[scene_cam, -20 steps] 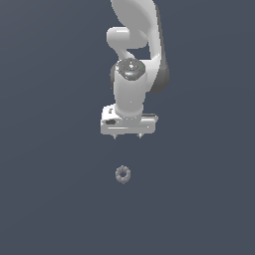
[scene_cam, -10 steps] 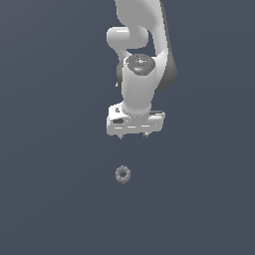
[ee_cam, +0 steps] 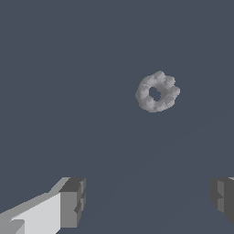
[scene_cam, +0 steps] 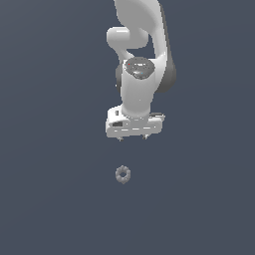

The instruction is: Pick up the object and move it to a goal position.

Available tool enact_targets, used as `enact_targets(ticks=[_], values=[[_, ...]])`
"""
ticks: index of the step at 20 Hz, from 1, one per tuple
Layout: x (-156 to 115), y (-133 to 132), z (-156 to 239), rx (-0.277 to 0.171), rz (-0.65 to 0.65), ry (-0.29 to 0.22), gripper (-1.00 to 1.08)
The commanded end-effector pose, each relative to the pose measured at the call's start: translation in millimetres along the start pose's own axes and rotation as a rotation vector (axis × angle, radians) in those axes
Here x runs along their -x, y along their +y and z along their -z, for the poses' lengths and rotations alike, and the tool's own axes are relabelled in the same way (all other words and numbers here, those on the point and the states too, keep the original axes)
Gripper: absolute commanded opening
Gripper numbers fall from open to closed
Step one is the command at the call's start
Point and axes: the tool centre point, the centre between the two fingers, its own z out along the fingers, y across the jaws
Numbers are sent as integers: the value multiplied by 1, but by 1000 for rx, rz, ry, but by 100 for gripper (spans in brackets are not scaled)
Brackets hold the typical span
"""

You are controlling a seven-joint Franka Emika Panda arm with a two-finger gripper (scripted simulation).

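The object is a small grey gear-like ring [scene_cam: 122, 174] with a bumpy rim and a central hole, lying flat on the dark surface. It also shows in the wrist view [ee_cam: 157, 92]. My gripper [scene_cam: 132, 138] hangs on the white arm above and behind the ring, apart from it. Its two fingers are spread wide and empty; both dark fingertips show in the wrist view, with the ring ahead of the gap between the fingers.
A plain dark blue-grey floor [scene_cam: 50, 199] fills both views. Nothing else stands on it.
The arm has shifted slightly toward the exterior view's right and tilted, with the gripper a little lower. The ring has not moved.
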Motion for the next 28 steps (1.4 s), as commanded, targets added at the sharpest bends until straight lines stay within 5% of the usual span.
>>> enact_targets(ticks=[1,17,28], values=[[-5,2,-4,0,16,-1,100],[-68,34,-58,-13,223,-6,100],[-88,50,-86,-23,307,-6,100]])
